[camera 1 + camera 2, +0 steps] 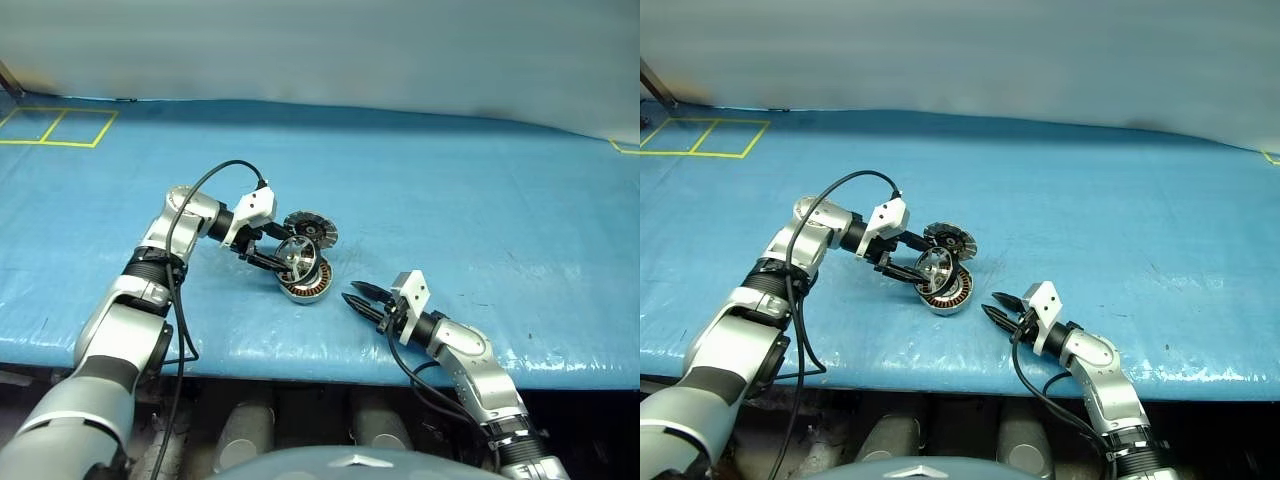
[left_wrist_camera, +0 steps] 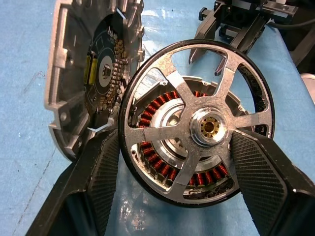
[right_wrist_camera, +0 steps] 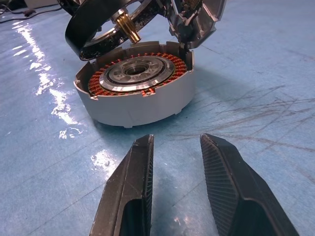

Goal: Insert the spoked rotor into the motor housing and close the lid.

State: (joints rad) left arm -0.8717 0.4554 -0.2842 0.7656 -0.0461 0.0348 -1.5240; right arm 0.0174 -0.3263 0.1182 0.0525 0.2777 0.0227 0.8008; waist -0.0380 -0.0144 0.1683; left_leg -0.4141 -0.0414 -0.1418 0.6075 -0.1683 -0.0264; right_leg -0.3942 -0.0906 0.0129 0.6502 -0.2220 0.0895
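Tools (image 1: 268, 257): two; one rotor (image 2: 197, 130), housing (image 3: 135, 91), lid (image 2: 91, 73)

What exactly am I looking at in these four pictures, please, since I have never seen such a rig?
This is a two-armed humanoid robot working over a blue table. Two pictures look down from its head; the other two come from cameras on its wrists, looking along each claw's black fingers. The left claw holds the spoked rotor, a metal wheel with a brass-coloured hub, tilted just above the motor housing. That housing is a shallow silver can with copper windings, standing on the table. The lid, a round disc, leans against the housing's far side. The right claw is empty, its fingers parted, and hovers near the table's front edge, pointing at the housing.
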